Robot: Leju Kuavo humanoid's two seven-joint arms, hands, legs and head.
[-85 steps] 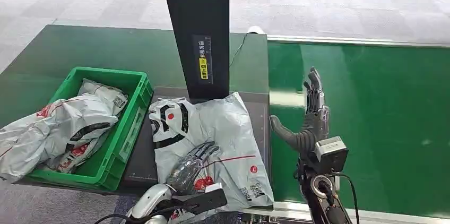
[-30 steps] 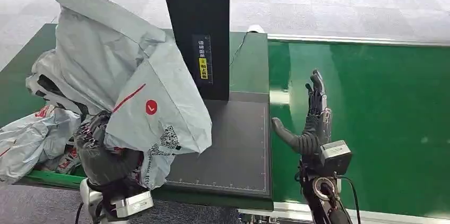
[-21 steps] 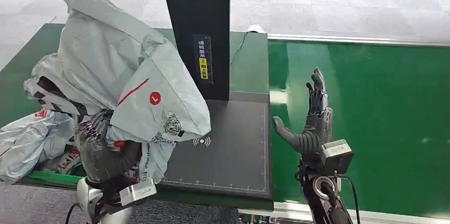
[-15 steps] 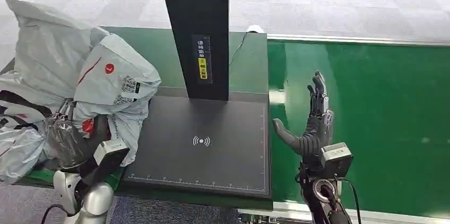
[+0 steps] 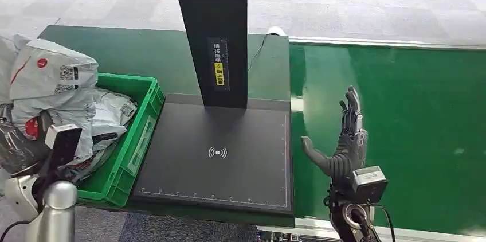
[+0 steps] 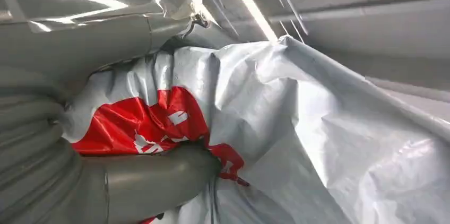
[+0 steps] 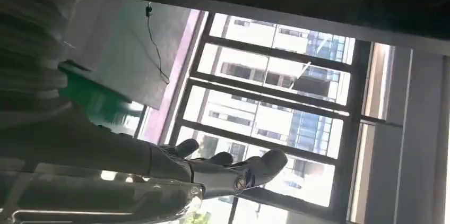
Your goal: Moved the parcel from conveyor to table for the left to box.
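Crinkled grey plastic parcel [image 5: 54, 81] gripped by left hand [image 5: 20, 147]; right hand [image 5: 343, 150] splayed, empty.

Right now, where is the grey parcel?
In the head view, the grey parcel is far left, gripped by the left hand over the green crate.

parcel [image 5: 51, 81] over crate [image 5: 134, 139], left of scanner pad [image 5: 223, 156]

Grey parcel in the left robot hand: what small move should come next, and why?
Probably lower the grey parcel a little and let go. The left robot hand holds it over the green crate, above the parcels already inside, so it looks ready to drop. The right robot hand is open over the conveyor.
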